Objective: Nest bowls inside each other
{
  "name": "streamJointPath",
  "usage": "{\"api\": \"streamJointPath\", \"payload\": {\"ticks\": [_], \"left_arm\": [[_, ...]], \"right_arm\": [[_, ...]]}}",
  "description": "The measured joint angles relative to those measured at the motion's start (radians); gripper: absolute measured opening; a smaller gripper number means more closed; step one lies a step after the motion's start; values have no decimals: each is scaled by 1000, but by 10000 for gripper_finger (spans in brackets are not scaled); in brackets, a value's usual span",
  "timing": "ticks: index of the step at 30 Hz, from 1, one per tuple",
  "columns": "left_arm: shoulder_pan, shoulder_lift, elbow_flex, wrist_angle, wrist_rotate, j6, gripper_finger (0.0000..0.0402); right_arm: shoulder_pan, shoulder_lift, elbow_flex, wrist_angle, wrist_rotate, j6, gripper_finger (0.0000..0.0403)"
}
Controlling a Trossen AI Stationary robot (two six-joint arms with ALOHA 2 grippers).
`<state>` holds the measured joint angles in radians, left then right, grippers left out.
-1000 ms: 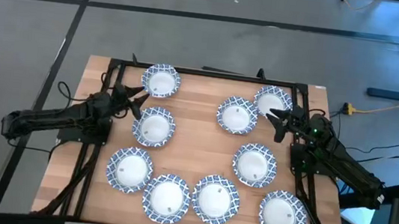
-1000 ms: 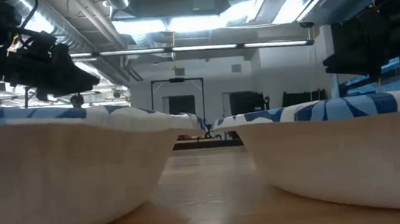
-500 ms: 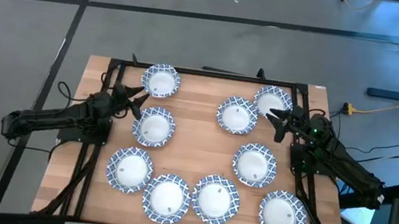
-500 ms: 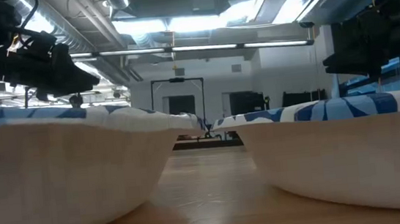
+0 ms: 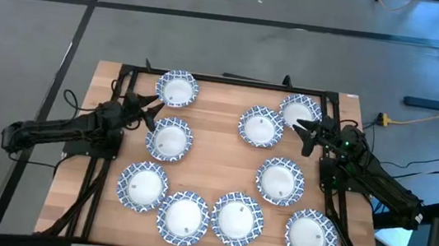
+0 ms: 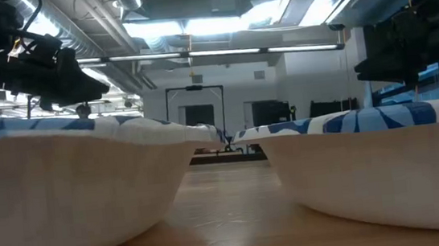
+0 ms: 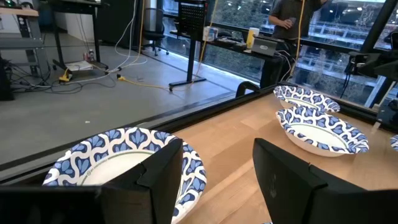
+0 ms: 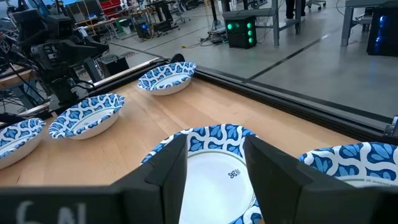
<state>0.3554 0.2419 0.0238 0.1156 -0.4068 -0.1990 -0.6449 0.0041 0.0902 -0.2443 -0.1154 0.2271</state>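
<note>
i see nine bowls (image 5: 260, 127) spread singly over the bench (image 5: 218, 148), light wood planks w/ a black frame round the edge. each is small, round, shallow, smooth white inside w/ a blue-and-white leaf-pattern rim; none nested. left claw (image 5: 151, 110) hovers between the two bowls at the far left, jaws apart, empty. right claw (image 5: 302, 133) sits by the far-right bowl (image 5: 300, 111), jaws apart, nothing held.

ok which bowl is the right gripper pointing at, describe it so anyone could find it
Start at the wooden table seen from above and go to its far right corner. The bowl there sits just in front of the right gripper. It is the one nearest that corner; its neighbour lies further in.
</note>
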Motion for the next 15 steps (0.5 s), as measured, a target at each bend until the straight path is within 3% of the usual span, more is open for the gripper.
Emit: {"api": "streamJointPath", "payload": {"ticks": [6, 15], "left_arm": [[0, 0, 0, 0, 0, 0, 190], [0, 0, 0, 0, 0, 0, 190]], "right_arm": [[0, 0, 0, 4, 1, -1, 162], [0, 0, 0, 64, 104, -1, 162]]}}
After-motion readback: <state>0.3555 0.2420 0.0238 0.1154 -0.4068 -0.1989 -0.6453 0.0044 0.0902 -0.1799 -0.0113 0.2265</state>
